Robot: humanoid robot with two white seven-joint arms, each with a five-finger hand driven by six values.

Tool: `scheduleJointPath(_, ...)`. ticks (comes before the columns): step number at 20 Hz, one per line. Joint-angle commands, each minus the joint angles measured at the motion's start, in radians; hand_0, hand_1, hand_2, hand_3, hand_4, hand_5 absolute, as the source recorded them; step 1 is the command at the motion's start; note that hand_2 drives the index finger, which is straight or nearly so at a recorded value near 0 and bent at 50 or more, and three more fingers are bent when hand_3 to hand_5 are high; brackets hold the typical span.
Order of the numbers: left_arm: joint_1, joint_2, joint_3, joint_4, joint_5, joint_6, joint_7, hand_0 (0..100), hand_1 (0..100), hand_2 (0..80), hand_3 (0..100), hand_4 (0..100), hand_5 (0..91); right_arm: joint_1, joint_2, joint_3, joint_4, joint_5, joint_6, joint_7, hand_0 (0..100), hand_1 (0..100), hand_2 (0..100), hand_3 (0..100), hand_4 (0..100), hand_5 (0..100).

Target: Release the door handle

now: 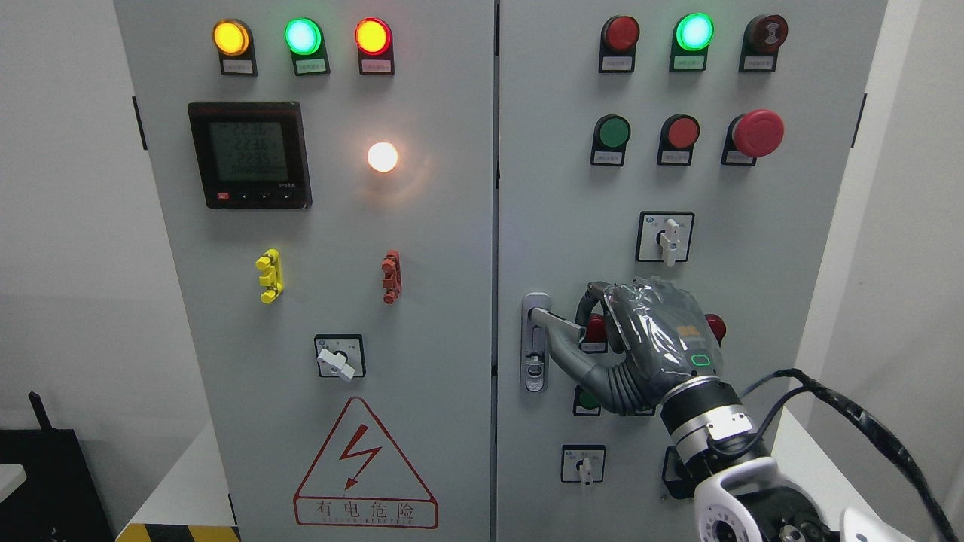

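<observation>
Right arm: it comes in from the lower right corner.
Right hand (648, 346): fingers curled around the handle (557, 322), thumb below it, seemingly a grip for pulling.
Handle: it sticks out from its lock plate at the left edge of the right door (753, 196).
Room: a rotary switch just above the hand; buttons just behind it, so the hand should probably back straight away.

White walls (68, 226) — black case (45, 482) lower left
</observation>
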Motion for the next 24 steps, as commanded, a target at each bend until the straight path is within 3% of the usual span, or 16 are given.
scheduleJointPath(1, 0.000, 0.000, 0.001, -0.031, -0.001, 0.000, 0.001, 12, 39, 0.0, 0, 0, 0.0, 0.000, 0.000, -0.003, 0.000, -0.001, 0.000, -0.004, 40, 25, 57, 100, 96, 100)
scheduleJointPath(24, 0.000, 0.000, 0.000, -0.031, -0.001, 0.000, 0.001, 12, 39, 0.0, 0, 0, 0.0, 0.005, 0.000, -0.001, 0.003, -0.005, -0.010, -0.003, 41, 27, 54, 100, 96, 100)
